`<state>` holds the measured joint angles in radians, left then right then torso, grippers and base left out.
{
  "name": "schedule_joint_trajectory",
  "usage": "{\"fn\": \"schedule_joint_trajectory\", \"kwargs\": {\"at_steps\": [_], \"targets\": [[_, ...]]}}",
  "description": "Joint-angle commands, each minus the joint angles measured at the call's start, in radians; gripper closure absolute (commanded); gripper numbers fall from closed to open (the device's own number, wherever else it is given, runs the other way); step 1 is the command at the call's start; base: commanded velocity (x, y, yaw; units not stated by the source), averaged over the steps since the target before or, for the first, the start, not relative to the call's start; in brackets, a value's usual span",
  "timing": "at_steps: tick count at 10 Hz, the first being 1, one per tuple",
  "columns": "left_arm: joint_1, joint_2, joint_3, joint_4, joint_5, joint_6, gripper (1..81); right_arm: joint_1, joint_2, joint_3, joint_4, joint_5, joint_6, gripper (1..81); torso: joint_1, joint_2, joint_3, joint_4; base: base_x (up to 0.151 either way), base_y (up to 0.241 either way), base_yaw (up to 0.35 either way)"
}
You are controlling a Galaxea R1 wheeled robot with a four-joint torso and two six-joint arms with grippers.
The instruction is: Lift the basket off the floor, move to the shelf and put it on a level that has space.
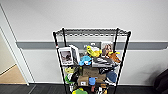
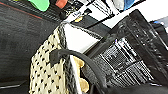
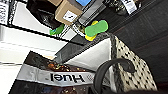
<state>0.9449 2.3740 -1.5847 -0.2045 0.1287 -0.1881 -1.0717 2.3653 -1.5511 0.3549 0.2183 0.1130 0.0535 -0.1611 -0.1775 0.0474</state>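
Note:
The shelf (image 1: 91, 60) stands straight ahead against the pale wall, a black wire rack. Its top level (image 1: 91, 32) is a bare wire grid. Toys and boxes crowd the lower tiers. The basket (image 2: 42, 72) shows close up in the left wrist view, with a checkered side, a dark rim and a white liner. One dark loop handle (image 2: 75, 56) arches near that wrist. In the right wrist view the basket (image 3: 132, 67) shows its other end with its loop handle (image 3: 110, 67). A glossy dark "Huel" packet (image 3: 65, 77) lies inside it. The dark carpet floor (image 2: 17, 37) runs beside the basket.
A brown cardboard box (image 3: 66, 11) and a green toy (image 3: 96, 27) sit on the rack's low tiers, near the basket. Tan wooden flooring (image 1: 12, 75) shows through a doorway at the left. A dark object (image 1: 162, 82) sits at the far right.

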Motion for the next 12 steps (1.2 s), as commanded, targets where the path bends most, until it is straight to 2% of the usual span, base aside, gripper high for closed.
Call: {"fn": "schedule_joint_trajectory", "kwargs": {"at_steps": [1, 12], "targets": [[-0.13, -0.021, 0.069, 0.002, 0.008, -0.001, 81.1, 0.118, -0.021, 0.072, -0.034, -0.017, 0.001, 81.1, 0.0, 0.0, 0.0, 0.0, 0.11, 0.0, 0.0], [-0.131, -0.022, 0.069, 0.002, 0.006, -0.001, 81.1, 0.118, -0.033, 0.086, -0.034, -0.016, 0.002, 81.1, 0.0, 0.0, 0.0, 0.0, 0.11, 0.0, 0.0]]}}
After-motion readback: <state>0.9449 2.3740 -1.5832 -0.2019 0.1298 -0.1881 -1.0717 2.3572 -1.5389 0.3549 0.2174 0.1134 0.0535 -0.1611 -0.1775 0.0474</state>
